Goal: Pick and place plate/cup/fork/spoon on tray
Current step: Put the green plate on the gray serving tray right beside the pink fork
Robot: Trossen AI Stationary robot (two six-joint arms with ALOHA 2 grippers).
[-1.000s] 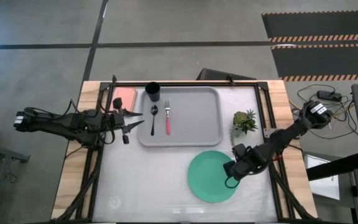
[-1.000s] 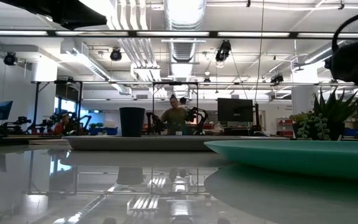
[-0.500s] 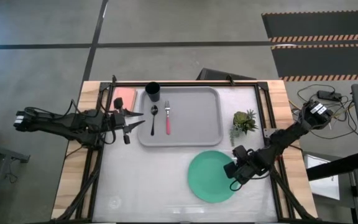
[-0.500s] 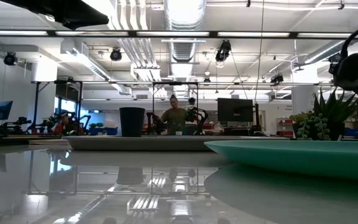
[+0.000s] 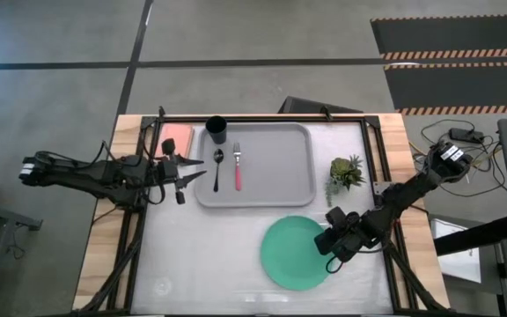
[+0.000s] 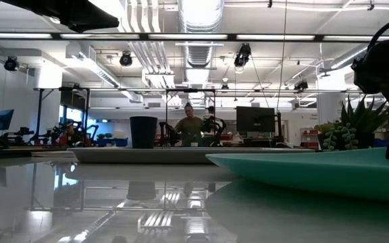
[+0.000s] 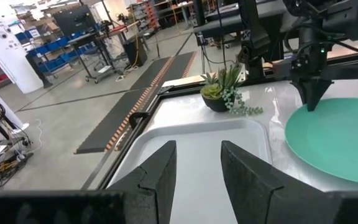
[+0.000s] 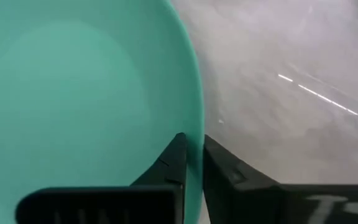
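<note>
The mint-green plate lies on the table near its front right, in front of the light-grey tray. My right gripper is shut on the plate's right rim. On the tray's left part are the black cup, standing upright, the dark spoon and the pink-handled fork. My left gripper waits open just left of the tray, with nothing between its fingers. My right gripper pinches the plate's right rim between its two fingers, one on the plate's inner side and one on the outer. It comes from the table's right, slanting down. The held side is tipped up a little; the plate's left part stays low by the table.
A small potted plant stands right of the tray, just behind the plate and my right arm. A pink pad lies left of the tray's far corner. Bare table lies in front of the tray, left of the plate.
My right gripper has shut on the plate's right rim. The plate has slid a little toward the table's left edge, and its right side has tipped up slightly.
</note>
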